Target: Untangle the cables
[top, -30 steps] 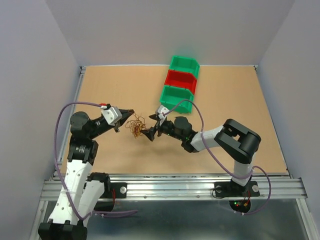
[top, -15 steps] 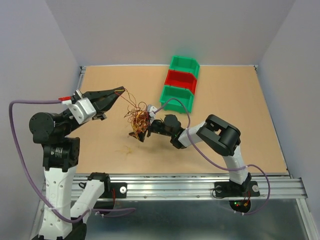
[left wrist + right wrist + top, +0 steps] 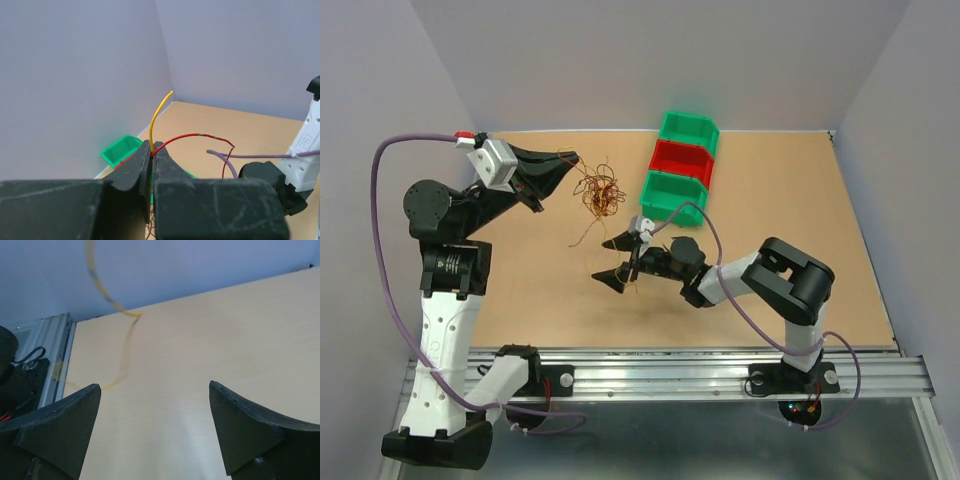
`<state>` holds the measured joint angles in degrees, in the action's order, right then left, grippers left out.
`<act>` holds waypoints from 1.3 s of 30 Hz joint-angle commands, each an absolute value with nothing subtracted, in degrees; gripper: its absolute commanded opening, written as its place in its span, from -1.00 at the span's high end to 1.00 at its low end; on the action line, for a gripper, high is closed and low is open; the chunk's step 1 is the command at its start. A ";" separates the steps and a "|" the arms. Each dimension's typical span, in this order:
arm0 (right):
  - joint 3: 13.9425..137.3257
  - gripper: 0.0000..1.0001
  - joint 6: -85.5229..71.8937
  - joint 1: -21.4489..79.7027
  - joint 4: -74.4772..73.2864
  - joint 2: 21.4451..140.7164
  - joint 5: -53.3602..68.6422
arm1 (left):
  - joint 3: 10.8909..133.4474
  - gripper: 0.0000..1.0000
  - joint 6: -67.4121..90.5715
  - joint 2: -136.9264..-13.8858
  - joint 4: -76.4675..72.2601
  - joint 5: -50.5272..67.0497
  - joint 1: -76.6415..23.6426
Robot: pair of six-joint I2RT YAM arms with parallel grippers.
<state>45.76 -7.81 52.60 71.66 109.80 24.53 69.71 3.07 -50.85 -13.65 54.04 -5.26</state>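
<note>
Left claw: the black two-finger left gripper (image 3: 563, 158) (image 3: 151, 149) was raised over the far-left part of the table, its jaws pressed together and pinching thin strands of the cables.
Cables: the hair-thin, curly cables (image 3: 600, 190) in brown, orange and yellowish tones hung as a loose knot just beside the left gripper's tips, in the air above the board. One strand trailed down from the knot toward the near-left.
Strands in the pinch: in the left wrist view a yellow strand (image 3: 159, 112) rose out of the closed jaws and a red strand (image 3: 195, 136) arched away to the right.
Right claw: the black two-finger right gripper (image 3: 617, 262) (image 3: 153, 390) sat low over the middle of the table, its jaws spread wide with a thin yellowish strand between them.
Strand at the right claw: a blurred yellowish strand (image 3: 125, 347) hung across the spread fingers.
Knot and right claw: apart, with the knot on the far side of the right gripper.
Table: a tan wooden board (image 3: 800, 220).
Bins: a far green plastic bin (image 3: 688, 128), a red plastic bin (image 3: 680, 157) and a near green plastic bin (image 3: 670, 193) stood touching in a row at the far middle. The knot hung near the last one.
Arm wiring: a thick purple cable (image 3: 395, 190) looped out from the left wrist.
Near edge: an aluminium rail (image 3: 670, 375) carried both arm bases.
</note>
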 commanded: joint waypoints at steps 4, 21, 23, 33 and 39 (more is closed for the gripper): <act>42.98 -0.88 -10.72 53.26 80.95 101.61 31.90 | 67.42 1.00 4.66 -47.73 -20.04 56.95 -5.89; 40.08 -0.90 -10.28 53.26 78.40 97.12 24.69 | 64.86 1.00 3.87 -44.30 -19.86 57.22 -5.89; 41.04 -0.90 -10.98 53.26 78.31 97.21 24.61 | 64.86 1.00 4.22 -44.21 -19.95 57.57 -5.98; 46.93 -0.76 -12.22 53.26 78.22 100.89 18.28 | 64.69 1.00 5.01 -43.68 -20.21 58.45 -6.06; 51.32 0.58 -14.67 53.26 78.22 103.97 24.16 | 65.30 1.00 5.54 -44.38 -20.30 58.01 -6.24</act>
<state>47.27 -12.78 52.60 74.15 102.85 21.28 64.82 4.45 -44.45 -17.23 57.52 -5.78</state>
